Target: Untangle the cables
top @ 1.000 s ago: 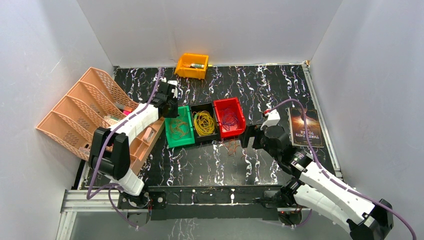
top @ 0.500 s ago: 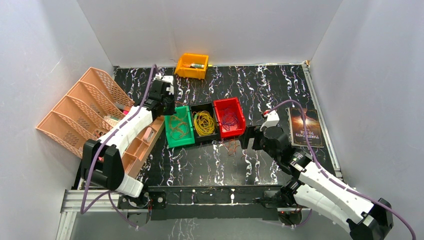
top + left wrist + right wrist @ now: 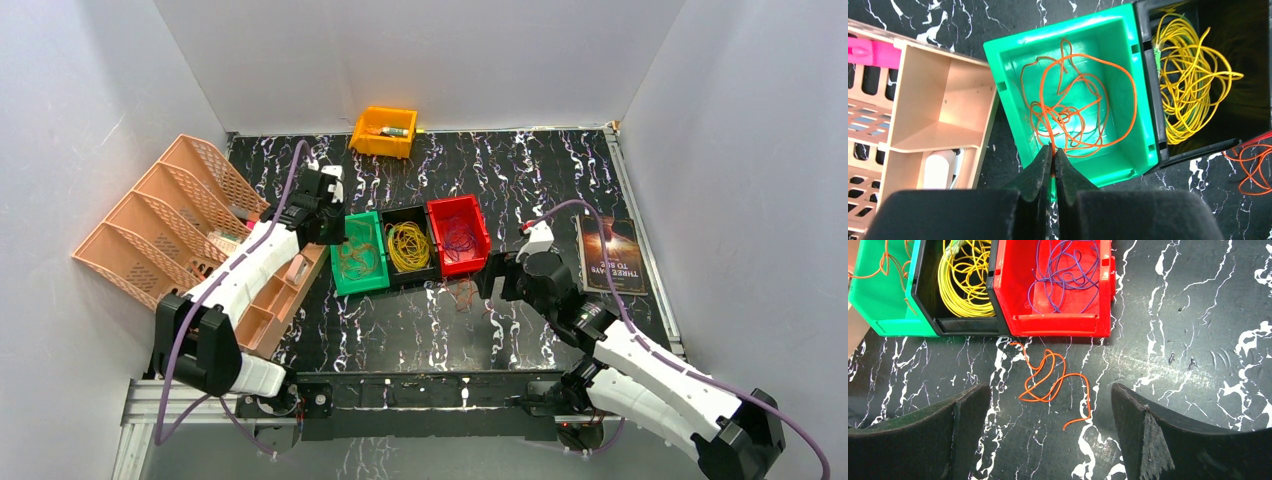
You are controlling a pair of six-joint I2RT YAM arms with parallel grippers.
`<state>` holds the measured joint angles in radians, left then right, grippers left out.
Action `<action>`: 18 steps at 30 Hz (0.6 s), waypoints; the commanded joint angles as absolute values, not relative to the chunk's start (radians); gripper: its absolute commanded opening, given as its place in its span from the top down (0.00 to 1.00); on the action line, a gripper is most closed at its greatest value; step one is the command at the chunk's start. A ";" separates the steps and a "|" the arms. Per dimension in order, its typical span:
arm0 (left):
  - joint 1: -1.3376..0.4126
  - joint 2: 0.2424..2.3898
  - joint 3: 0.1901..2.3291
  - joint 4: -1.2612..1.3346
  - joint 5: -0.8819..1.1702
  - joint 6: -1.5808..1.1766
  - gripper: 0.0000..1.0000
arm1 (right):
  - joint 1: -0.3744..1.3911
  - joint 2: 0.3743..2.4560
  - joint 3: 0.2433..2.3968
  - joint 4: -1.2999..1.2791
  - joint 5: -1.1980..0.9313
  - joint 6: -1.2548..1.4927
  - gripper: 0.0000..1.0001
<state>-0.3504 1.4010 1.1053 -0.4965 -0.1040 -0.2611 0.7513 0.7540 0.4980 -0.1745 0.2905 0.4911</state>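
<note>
Three bins stand side by side: a green bin (image 3: 343,283) with an orange cable bunch (image 3: 1078,105), a black bin (image 3: 1148,75) with yellow cables (image 3: 1188,85), and a red bin (image 3: 1058,322) with purple cables (image 3: 1068,270). My left gripper (image 3: 1053,150) hangs over the green bin's near left wall, shut on a strand of the orange cable. A loose orange cable (image 3: 1048,377) lies on the table in front of the red bin. My right gripper (image 3: 1049,390) stands wide open to the right of it, well above the table.
A peach file rack (image 3: 170,220) with a compartment tray (image 3: 938,110) stands left of the green bin. An orange bin (image 3: 383,130) sits at the back wall. A book (image 3: 610,255) lies at the right edge, beside the right arm.
My left gripper closed on the orange strand and its arm drew back toward the left. The right arm barely moved.
</note>
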 commanded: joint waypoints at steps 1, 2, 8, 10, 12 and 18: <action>-0.347 1.377 1.086 -0.556 -0.115 -0.279 1.00 | 0.753 0.766 0.501 -0.103 0.270 0.494 0.02; -0.345 1.398 1.087 -0.556 -0.122 -0.279 1.00 | 0.754 0.768 0.503 -0.103 0.269 0.493 0.02; -0.347 1.474 1.111 -0.534 -0.135 -0.284 1.00 | 0.753 0.757 0.500 -0.110 0.275 0.492 0.02; -0.345 1.493 1.124 -0.520 -0.141 -0.281 1.00 | 0.753 0.750 0.496 -0.112 0.276 0.494 0.02; -0.346 1.523 1.142 -0.509 -0.157 -0.276 1.00 | 0.753 0.743 0.493 -0.116 0.279 0.495 0.02; -0.347 1.622 1.198 -0.499 -0.175 -0.256 1.00 | 0.752 0.727 0.490 -0.128 0.285 0.499 0.02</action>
